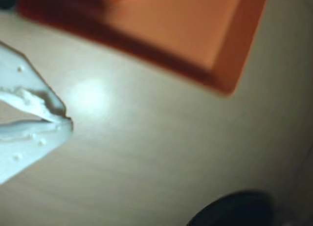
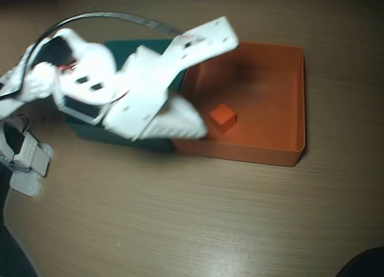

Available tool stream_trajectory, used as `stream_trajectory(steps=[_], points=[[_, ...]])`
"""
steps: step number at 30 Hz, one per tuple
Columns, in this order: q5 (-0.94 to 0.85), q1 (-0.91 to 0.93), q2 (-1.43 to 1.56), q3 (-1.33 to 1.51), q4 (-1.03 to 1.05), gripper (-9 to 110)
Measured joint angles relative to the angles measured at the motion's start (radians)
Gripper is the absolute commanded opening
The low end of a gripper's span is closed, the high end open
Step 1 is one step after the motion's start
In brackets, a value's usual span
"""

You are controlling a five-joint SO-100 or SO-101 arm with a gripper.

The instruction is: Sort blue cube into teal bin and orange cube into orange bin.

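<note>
Resting inside the orange bin (image 2: 282, 103), the orange cube (image 2: 221, 116) seems sorted; the blue cube is not visible. The jaws (image 1: 66, 122) look closed and empty. The blurred arm may knock the teal bin (image 2: 123, 49) while swinging. The wooden tabletop (image 2: 192, 217) is dimly lit.

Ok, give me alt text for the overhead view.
An orange cube sits inside the orange bin on a wooden table. A blurred white robot arm stretches across the teal bin beside it, hiding most of it.
</note>
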Motion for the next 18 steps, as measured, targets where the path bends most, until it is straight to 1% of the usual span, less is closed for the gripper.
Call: stream_trajectory(steps=[8,13,18], points=[[-0.008,0.242,0.44,0.591,-0.002,-6],[-0.008,0.345,0.704,0.936,-0.002,-6],[-0.008,0.38,0.98,1.273,-0.003,-6]])
